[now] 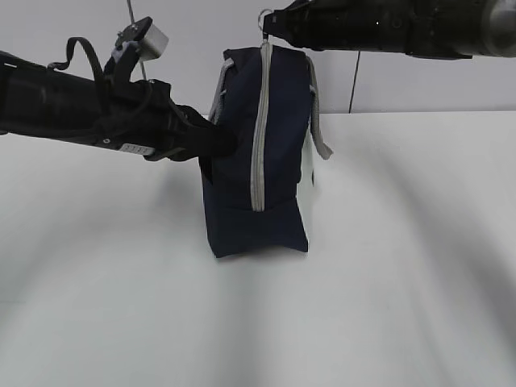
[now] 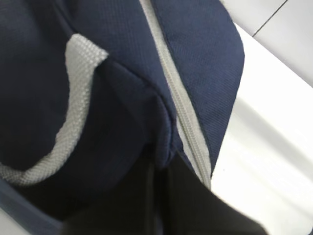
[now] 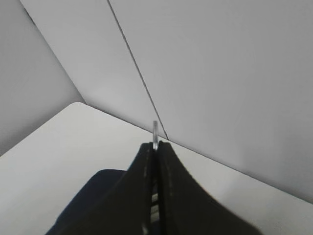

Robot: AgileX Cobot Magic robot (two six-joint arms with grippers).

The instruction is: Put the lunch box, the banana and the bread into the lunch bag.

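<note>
Stands upright mid-surface (image 1: 387, 306): lunch bag (image 1: 278, 129), soft, light, floppy cloth; best gripped at fabric edge or zipper ring (image 1: 264, 16). Left jaws pinch left side cloth; right jaws clamp that ring, top

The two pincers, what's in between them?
In the exterior view, the navy lunch bag stands between them: the left pincer pinches its side, and the right pincer holds the metal zipper ring on top.
</note>
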